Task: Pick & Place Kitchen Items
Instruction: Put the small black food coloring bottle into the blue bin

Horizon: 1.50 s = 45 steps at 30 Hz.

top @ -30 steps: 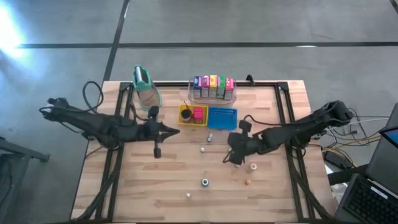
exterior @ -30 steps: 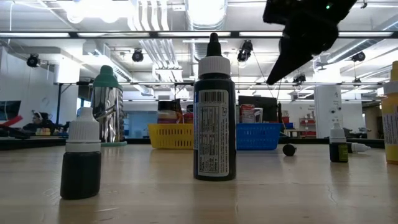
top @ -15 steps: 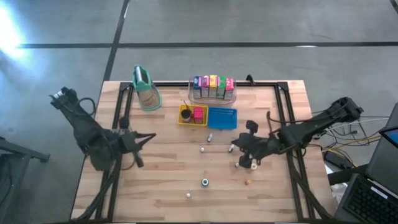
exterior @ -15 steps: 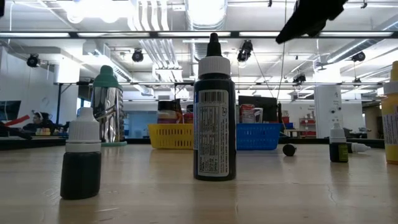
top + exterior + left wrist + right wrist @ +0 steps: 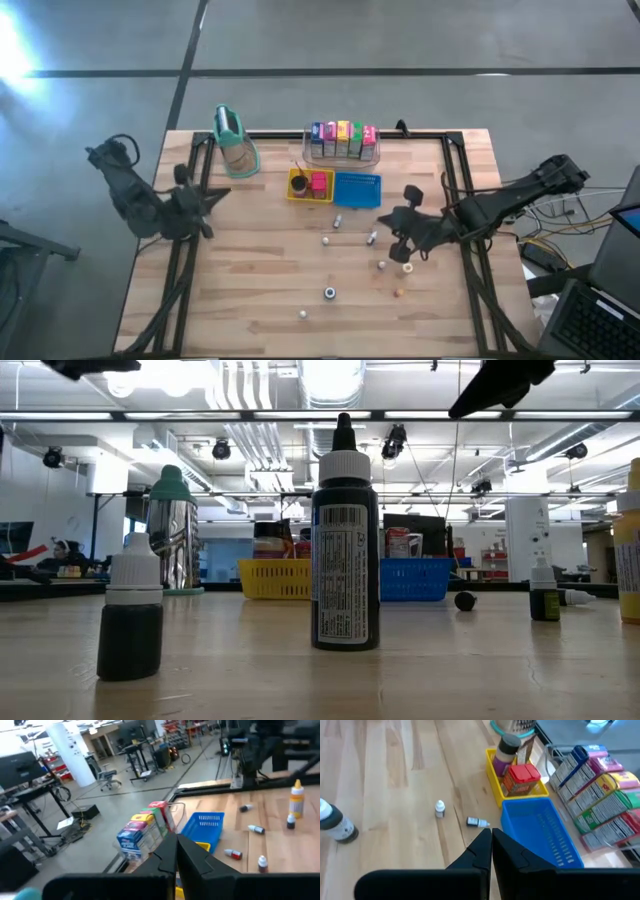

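The kitchen items I see are colourful cartons (image 5: 343, 138) standing in a clear bin (image 5: 376, 152) at the far edge, a red-topped item (image 5: 520, 776) in the yellow tray (image 5: 298, 186), and small dropper bottles (image 5: 338, 220) scattered over the table's middle. My left gripper (image 5: 222, 190) hangs shut over the table's left side, pointing toward the trays. My right gripper (image 5: 400, 245) is shut above the bottles right of centre, below the blue tray (image 5: 357, 190). Neither holds anything.
A tall container with a teal top (image 5: 235, 145) stands at the far left. A big dark bottle (image 5: 345, 540) and a small one (image 5: 130, 622) stand near the front edge. The blue tray (image 5: 540, 835) holds nothing. Bare wood lies along the near left.
My left gripper has drawn back from the table's middle toward its left edge, turning as it went. My right gripper has risen and shifted a little toward the right edge. Both stay shut, and no item has moved.
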Tool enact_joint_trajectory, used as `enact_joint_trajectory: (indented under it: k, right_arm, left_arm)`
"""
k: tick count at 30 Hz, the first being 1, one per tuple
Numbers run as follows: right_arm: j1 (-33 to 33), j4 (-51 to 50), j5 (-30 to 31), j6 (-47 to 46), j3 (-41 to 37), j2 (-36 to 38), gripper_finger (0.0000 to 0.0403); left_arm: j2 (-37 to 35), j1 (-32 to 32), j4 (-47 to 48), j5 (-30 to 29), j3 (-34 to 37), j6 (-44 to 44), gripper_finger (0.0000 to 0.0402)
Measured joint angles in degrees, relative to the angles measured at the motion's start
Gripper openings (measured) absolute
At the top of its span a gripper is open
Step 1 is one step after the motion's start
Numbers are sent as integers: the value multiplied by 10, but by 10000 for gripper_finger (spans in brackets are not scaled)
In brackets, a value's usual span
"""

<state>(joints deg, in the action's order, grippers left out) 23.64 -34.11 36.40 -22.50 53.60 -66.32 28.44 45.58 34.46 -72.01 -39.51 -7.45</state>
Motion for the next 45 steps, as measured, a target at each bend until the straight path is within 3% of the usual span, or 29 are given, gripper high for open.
enact_joint_trajectory:
  k: [10,19,26,35,42,45]
  right_arm:
    - [0,-5,-4,1,1,19,8]
    - [-2,-11,2,42,3,26,8]
    - [-22,-79,28,-7,14,47,8]
    - [-131,-133,24,21,86,64,8]
    - [-232,-162,-98,44,137,62,8]
    - [-250,-166,-109,60,160,62,8]
  left_arm:
    - [-70,0,-3,3,80,-1,14]
    - [-65,0,-51,1,123,-7,13]
    - [-61,0,-56,4,133,-16,14]
    - [-60,0,-59,4,133,-16,14]
    - [-60,0,-58,4,133,-16,14]
    - [-60,0,-58,4,133,-16,14]
